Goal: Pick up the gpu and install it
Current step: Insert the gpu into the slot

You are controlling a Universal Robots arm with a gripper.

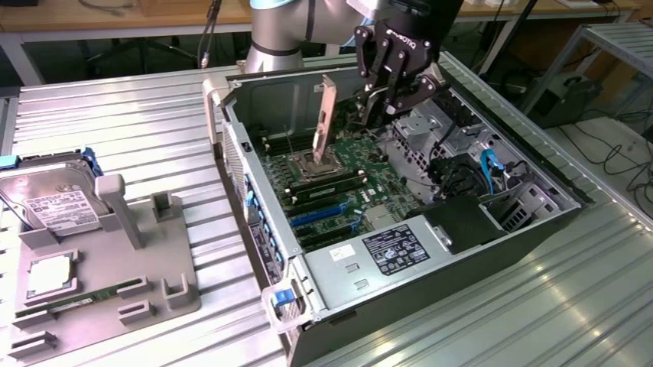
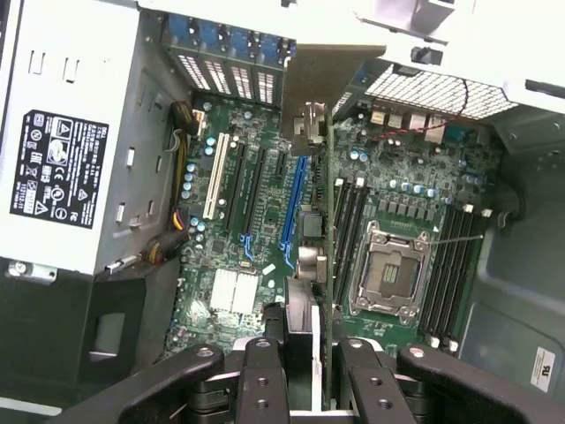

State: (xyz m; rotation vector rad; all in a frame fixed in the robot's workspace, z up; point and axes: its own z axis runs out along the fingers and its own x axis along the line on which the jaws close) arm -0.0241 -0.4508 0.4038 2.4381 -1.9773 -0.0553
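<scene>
My gripper hangs inside the open computer case, shut on the gpu. I hold the card on edge above the motherboard, with its silver end bracket pointing toward the case's rear wall. In the wrist view the gpu appears as a thin edge running from the bracket down between my two black fingers. It lies alongside the long blue expansion slot. Whether the card touches the slot I cannot tell.
A CPU socket and memory slots lie beside the card. The power supply fills the case's near corner. At the exterior view's left, a grey fixture holds a hard drive and a memory stick.
</scene>
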